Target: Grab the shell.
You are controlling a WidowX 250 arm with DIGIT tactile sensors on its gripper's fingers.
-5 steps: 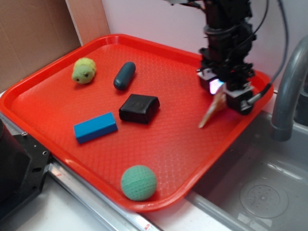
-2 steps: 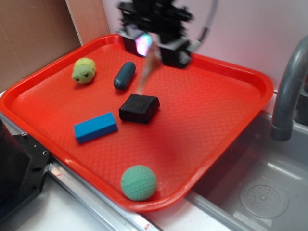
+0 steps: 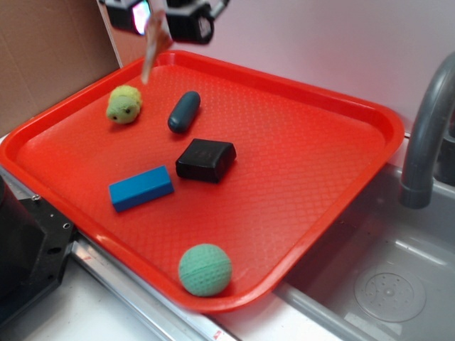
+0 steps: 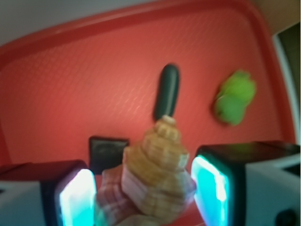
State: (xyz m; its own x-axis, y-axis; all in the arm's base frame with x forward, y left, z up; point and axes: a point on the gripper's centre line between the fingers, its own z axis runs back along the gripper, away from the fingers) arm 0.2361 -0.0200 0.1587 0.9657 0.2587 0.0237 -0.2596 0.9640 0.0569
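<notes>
**Inspector A:** What surface and surroundings were recorded?

**Inspector B:** A red tray point(image 3: 298, 163) with a textured floor sat beside a grey sink point(image 3: 384, 284), a grey tap point(image 3: 426, 135) rising at the right. A pale wall stood behind and a brown board point(image 3: 50, 57) at the left. On the tray lay a green ball point(image 3: 205, 269), a blue block point(image 3: 141, 187), a black block point(image 3: 206, 159), a dark capsule-shaped piece point(image 3: 184, 111) and a yellow-green soft toy point(image 3: 124, 104).

**Inspector A:** And the shell?

**Inspector B:** The shell point(image 4: 155, 174) was clamped between the closed jaws of the gripper point(image 4: 141, 193), held in the air over the tray's far left corner, above the soft toy, pale point hanging down.

**Inspector A:** What could not be made out?

**Inspector B:** The gripper was cut off by the top edge in the outside view, and the arm was out of frame. The wrist picture was blurred; the black block was partly hidden behind the shell and a lit finger point(image 4: 77, 197).
</notes>
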